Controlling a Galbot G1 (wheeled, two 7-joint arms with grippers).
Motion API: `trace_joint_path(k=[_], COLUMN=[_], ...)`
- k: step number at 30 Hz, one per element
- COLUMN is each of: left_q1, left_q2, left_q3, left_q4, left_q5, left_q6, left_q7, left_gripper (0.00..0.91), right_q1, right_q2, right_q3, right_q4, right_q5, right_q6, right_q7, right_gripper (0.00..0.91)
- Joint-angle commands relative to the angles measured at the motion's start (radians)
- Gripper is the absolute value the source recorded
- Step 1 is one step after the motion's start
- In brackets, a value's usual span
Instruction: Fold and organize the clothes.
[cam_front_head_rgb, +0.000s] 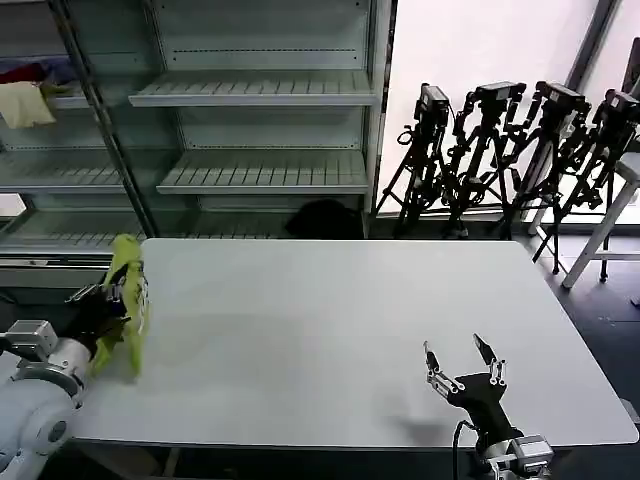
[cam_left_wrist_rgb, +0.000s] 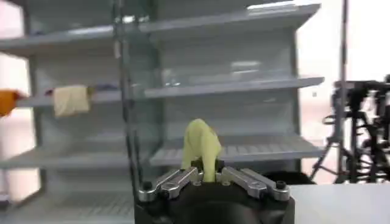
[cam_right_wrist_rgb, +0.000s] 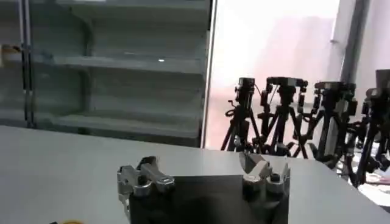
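Note:
A lime yellow-green T-shirt (cam_front_head_rgb: 127, 300) hangs bunched at the left edge of the white table (cam_front_head_rgb: 330, 330), one end sticking up, the rest drooping toward the tabletop. My left gripper (cam_front_head_rgb: 112, 297) is shut on it; in the left wrist view the fabric (cam_left_wrist_rgb: 201, 146) rises from between the closed fingers (cam_left_wrist_rgb: 183, 176). My right gripper (cam_front_head_rgb: 462, 358) stands open above the table's front right part, nothing between its fingers (cam_right_wrist_rgb: 146, 173), far from the shirt.
Metal shelving (cam_front_head_rgb: 260, 130) stands behind the table, with a pale cream cloth (cam_front_head_rgb: 25, 103) and a red cloth (cam_front_head_rgb: 25, 72) on a left shelf. Black tripods (cam_front_head_rgb: 500, 150) stand at the back right. A white stool (cam_front_head_rgb: 615, 215) sits at the far right.

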Motion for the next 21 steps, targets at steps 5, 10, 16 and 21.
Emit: trace_joint_path(k=[5, 10, 16, 21], left_q1=[-0.032, -0.076, -0.143, -0.195], left_q2=[-0.228, -0.247, -0.236, -0.230], left_q3=[0.693, 0.709, 0.701, 0.688], left_q4=[0.328, 0.204, 0.145, 0.065], left_q5=[0.557, 0.502, 0.458, 0.438], left_q6=[-0.312, -0.277, -0.187, -0.085], left_q7=[0.255, 0.221, 0.100, -0.006], left_gripper=[0.000, 0.000, 0.907, 0.907], right_q1=[-0.014, 0.004, 0.006, 0.005], right_q2=[-0.001, -0.001, 0.007, 0.010], right_q3=[0.015, 0.002, -0.008, -0.008], right_q4=[0.003, -0.009, -0.013, -0.012], right_q5=[-0.001, 0.000, -0.001, -0.004], right_q6=[0.010, 0.005, 0.005, 0.001], right_q7=[0.003, 0.001, -0.002, -0.003], right_gripper=[0.907, 0.907, 0.907, 0.907])
